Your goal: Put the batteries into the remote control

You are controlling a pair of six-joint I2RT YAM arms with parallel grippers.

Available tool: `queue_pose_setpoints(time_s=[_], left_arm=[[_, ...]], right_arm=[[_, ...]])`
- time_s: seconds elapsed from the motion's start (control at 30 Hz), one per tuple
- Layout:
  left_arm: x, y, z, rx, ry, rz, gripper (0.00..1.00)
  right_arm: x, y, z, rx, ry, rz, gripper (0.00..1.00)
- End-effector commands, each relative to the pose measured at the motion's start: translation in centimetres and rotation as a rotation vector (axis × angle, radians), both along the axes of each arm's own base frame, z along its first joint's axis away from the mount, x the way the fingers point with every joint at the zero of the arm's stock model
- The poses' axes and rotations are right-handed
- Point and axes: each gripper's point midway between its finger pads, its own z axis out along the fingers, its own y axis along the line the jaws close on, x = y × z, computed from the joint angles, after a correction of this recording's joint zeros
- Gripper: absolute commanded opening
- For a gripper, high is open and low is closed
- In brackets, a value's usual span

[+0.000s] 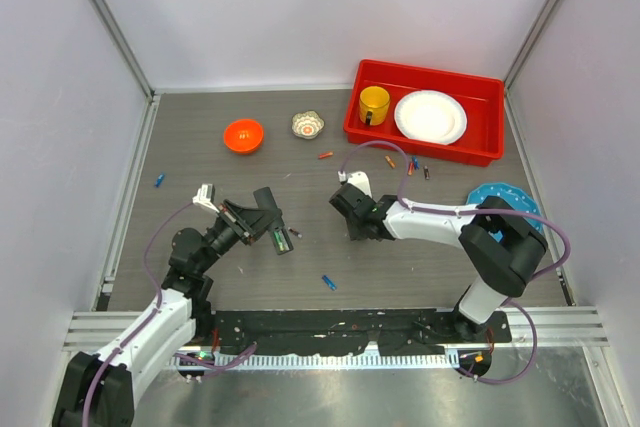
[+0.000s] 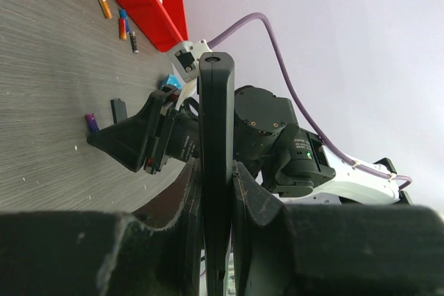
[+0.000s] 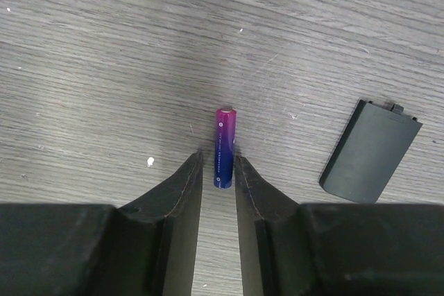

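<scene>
My left gripper (image 1: pixel 268 219) is shut on the black remote control (image 1: pixel 279 237) and holds it flat above the table. In the left wrist view the remote (image 2: pixel 216 123) is seen edge-on between the fingers (image 2: pixel 260 202). My right gripper (image 3: pixel 218 161) is down at the table, open, its tips straddling the near end of a purple battery (image 3: pixel 224 147) that lies flat. The battery sits closer to the right finger (image 3: pixel 250 185). A black battery cover (image 3: pixel 371 152) lies just to the right. From above, the right gripper (image 1: pixel 355 217) hides that battery.
Loose batteries lie about: orange (image 1: pixel 325 155), blue (image 1: pixel 159 180), blue (image 1: pixel 328 282), and several (image 1: pixel 410 164) by the red tray (image 1: pixel 365 132), which holds a yellow mug and a white plate. An orange bowl (image 1: pixel 243 134), a small patterned bowl (image 1: pixel 308 125) and a blue plate (image 1: pixel 505 194) also stand here.
</scene>
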Motion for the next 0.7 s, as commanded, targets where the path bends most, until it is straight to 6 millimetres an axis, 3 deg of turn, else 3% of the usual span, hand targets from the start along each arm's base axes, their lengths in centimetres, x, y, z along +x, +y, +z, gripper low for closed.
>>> queue_pose_setpoints(time_s=[0.0,0.23,0.37,0.43,0.5,0.67], left_arm=[[0.0,0.0,2.8,-0.014,-0.106,-0.003,0.00],[0.2,-0.1,2.8,-0.008,-0.107,-0.004,0.00],[0.6,-0.3,2.9,-0.006,-0.105,-0.007,0.00],[0.8,-0.4,3.2,-0.003,-0.114,-0.007,0.00],[1.4,-0.8,3.6,0.003,-0.116,-0.012,0.00],[2.7,-1.7,5.7,-0.041,-0.189,0.012,0.00]], right_arm=[[-0.6,-0.8,-0.5,-0.056,0.032,-0.006,0.31],[-0.9,-0.9,-0.9,-0.063,0.052,0.007,0.22],[-1.0,-0.8,-0.8,-0.056,0.050,0.005,0.01],[-0.7,-0.9,0.6,-0.029,0.018,-0.011,0.01],[-0.3,-0.5,2.9,0.023,-0.025,-0.017,0.01],[-0.5,1.9,14.0,0.304,-0.166,0.054,0.01]])
